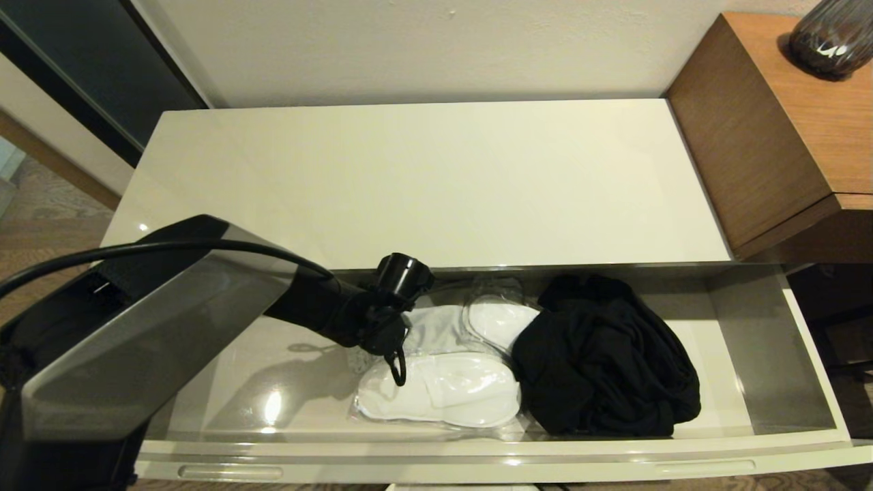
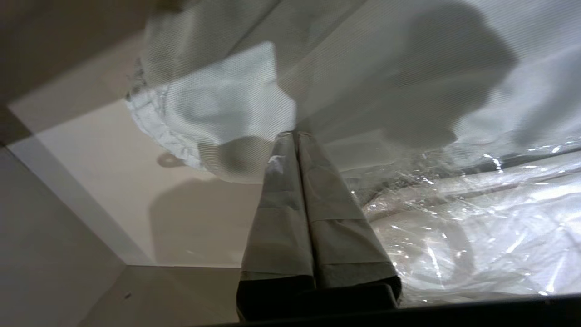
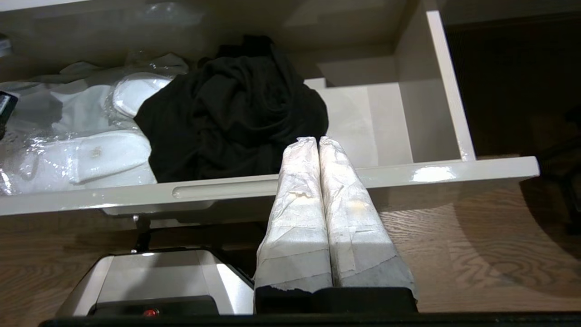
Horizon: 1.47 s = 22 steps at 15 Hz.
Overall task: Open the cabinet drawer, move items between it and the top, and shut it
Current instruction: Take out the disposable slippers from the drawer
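Note:
The cabinet drawer [image 1: 477,450] stands pulled out below the bare top [image 1: 423,177]. Inside lie a black garment [image 1: 603,358] at the right, a plastic-wrapped pair of white slippers [image 1: 436,392] near the front, and a second wrapped pair [image 1: 501,320] behind it. My left arm reaches into the drawer from the left. In the left wrist view the left gripper [image 2: 295,134] is shut, its tips pinching the light grey garment [image 2: 218,104], whose elastic edge hangs off the drawer floor. The right gripper [image 3: 317,138] is shut and empty, parked low in front of the drawer front [image 3: 408,175].
A taller brown wooden unit [image 1: 771,136] with a dark vase [image 1: 832,34] stands at the right, against the cabinet. The drawer's right end [image 1: 750,354] holds nothing. My base [image 3: 154,281] and wood floor [image 3: 476,245] lie below the drawer front.

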Motion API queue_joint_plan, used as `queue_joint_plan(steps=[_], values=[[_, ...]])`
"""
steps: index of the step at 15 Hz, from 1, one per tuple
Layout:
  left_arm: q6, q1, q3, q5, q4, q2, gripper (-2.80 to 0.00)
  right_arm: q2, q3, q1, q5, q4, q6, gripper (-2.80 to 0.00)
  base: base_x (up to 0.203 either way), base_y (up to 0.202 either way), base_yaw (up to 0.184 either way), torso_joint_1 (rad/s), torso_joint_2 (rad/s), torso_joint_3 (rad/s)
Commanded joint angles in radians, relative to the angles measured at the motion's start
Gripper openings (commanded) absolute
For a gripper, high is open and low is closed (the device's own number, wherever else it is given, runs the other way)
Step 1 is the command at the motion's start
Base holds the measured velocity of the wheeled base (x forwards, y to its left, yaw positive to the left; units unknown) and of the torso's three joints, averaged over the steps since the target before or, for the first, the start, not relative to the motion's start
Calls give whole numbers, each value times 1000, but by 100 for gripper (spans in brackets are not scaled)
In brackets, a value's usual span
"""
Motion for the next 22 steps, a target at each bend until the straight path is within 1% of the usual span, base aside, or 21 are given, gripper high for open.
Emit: queue_joint_plan(steps=[1,4,8,9,10,11,12,13,15,18,22], values=[[3,1,-305,10,-5,-95,-280,2,0,0,0,-1,1,-280,0,0,0,0,0,0],[3,22,-301,6,-2,-76,-280,2,0,0,1,-1,0,-280,0,0,0,0,0,0],[5,22,-333,0,-2,-75,-280,2,0,0,0,-1,1,-280,0,0,0,0,0,0],[16,22,-338,1,-4,-78,-280,2,0,0,0,-1,1,-280,0,0,0,0,0,0],[49,22,-377,4,-7,-86,-280,2,0,0,0,-1,-1,-280,0,0,0,0,0,0],[86,23,-444,10,-9,-100,-280,2,0,1,1,-1,-1,-280,0,0,0,0,0,0],[143,24,-482,19,-14,-127,-280,2,0,2,0,-1,-1,-280,0,0,0,0,0,0],[160,25,-491,25,-18,-133,-280,2,0,2,0,-1,-1,-280,0,0,0,0,0,0],[182,27,-482,29,6,-192,-280,2,0,1,1,-1,1,-280,0,0,0,0,0,0],[204,83,-475,32,133,-271,-280,2,0,0,0,-1,1,-280,0,0,0,0,0,0],[206,85,-477,33,137,-273,-280,2,0,0,0,-1,1,-280,0,0,0,0,0,0]])
